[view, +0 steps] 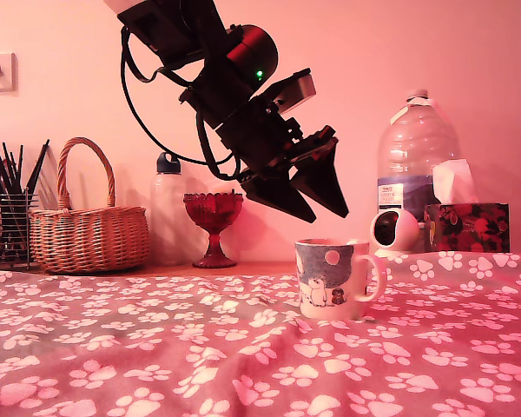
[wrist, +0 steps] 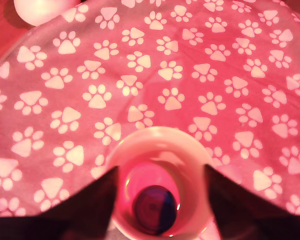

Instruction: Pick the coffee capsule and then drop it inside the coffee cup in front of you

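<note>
Capsule (wrist: 154, 209) inside coffee cup (view: 334, 278), directly beneath spread claw (view: 317, 208).

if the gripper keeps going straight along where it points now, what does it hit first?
Probably the coffee cup: the open gripper hangs right over its mouth, so it would enter it and reach the capsule lying at the bottom, though depth is unclear.

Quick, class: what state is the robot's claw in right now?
Claw: open and empty, hanging above the coffee cup; the coffee capsule lies inside the cup.
</note>
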